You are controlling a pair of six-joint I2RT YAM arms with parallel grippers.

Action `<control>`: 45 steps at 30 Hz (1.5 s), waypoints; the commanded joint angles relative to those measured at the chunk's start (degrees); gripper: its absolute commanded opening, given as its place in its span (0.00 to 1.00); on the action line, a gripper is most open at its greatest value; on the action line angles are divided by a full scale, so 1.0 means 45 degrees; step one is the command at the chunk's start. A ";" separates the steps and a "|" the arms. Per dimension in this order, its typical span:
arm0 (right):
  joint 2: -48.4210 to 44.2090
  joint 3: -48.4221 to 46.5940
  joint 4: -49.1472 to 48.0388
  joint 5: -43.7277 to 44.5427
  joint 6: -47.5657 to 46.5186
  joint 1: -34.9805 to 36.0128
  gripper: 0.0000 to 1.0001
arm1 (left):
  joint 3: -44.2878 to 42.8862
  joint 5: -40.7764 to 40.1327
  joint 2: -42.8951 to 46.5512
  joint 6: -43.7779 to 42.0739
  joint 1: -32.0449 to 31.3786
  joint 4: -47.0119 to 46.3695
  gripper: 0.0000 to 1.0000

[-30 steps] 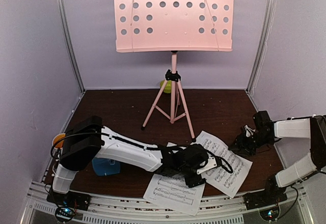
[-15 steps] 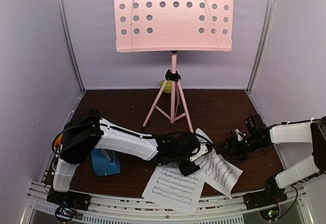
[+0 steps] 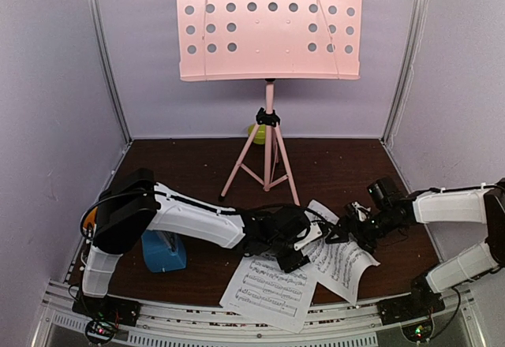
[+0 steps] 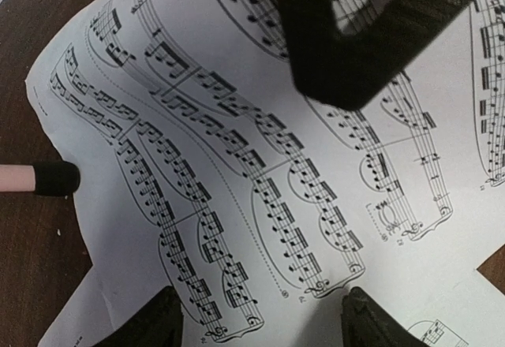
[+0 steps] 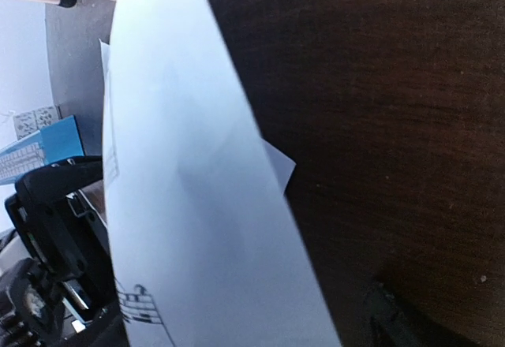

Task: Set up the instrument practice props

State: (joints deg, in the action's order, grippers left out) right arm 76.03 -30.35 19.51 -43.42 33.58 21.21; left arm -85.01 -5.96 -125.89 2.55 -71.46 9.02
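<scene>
Since a second ago my right jaws slid in to the curled-up music page (image 3: 347, 266); they're wide open. My left jaws are spread, that page right under them, just beside the stand's (image 3: 269, 24) foot. I'd pinch only the raised edge, gently, leaving the other page (image 3: 268, 292) flat on the tabletop (image 3: 181, 166).

Lime-green bowl (image 3: 254, 133) at worktop (image 3: 181, 166) far edge, centre. Orange-lined mug (image 3: 91, 216) at left edge, mostly hidden.
</scene>
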 commanded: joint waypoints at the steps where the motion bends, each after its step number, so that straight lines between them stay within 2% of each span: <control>1: -0.0222 -0.0175 0.1269 0.0903 -0.0028 0.0103 0.83 | -0.0056 -0.0005 0.0189 0.0121 0.0099 0.0282 0.72; 4: -0.1086 -0.0239 0.1472 0.0683 0.0164 0.0110 0.80 | 0.0037 -0.0052 0.0285 0.0118 0.0099 0.0337 0.72; 15: -0.2612 -0.0837 0.3165 0.1044 0.0666 -0.0292 0.80 | 0.0349 -0.0071 0.0494 -0.0088 0.0128 0.0282 0.72; 21: -0.2896 -0.1300 0.4235 0.1381 0.0277 -0.0811 0.69 | 0.0280 -0.0063 0.0493 -0.0099 0.0138 0.0301 0.72; 25: -0.2950 -0.1650 0.4738 0.1378 0.0044 -0.1235 0.65 | 0.0241 -0.0073 0.0494 -0.0136 0.0157 0.0272 0.72; 30: -0.2772 -0.1888 0.4986 0.1304 -0.0195 -0.1419 0.54 | 0.0235 -0.0081 0.0494 -0.0112 0.0202 0.0262 0.72; 33: -0.2745 -0.2000 0.5244 0.1366 -0.0445 -0.1441 0.50 | 0.0254 -0.0085 0.0494 -0.0092 0.0216 0.0228 0.72; 42: -0.2559 -0.2176 0.5876 0.2052 -0.1426 -0.1496 0.17 | 0.0008 -0.0064 0.0513 -0.0059 0.0275 0.0276 0.72; 45: -0.2431 -0.2252 0.6188 0.2828 -0.2003 -0.1491 0.10 | -0.0161 -0.0082 0.0578 -0.0123 0.0275 0.0315 0.72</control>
State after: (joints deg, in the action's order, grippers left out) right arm 64.42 -39.00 44.77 -35.66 28.62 14.79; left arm -84.42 -6.00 -125.29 2.83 -70.81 9.34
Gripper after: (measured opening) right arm 0.138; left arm 0.717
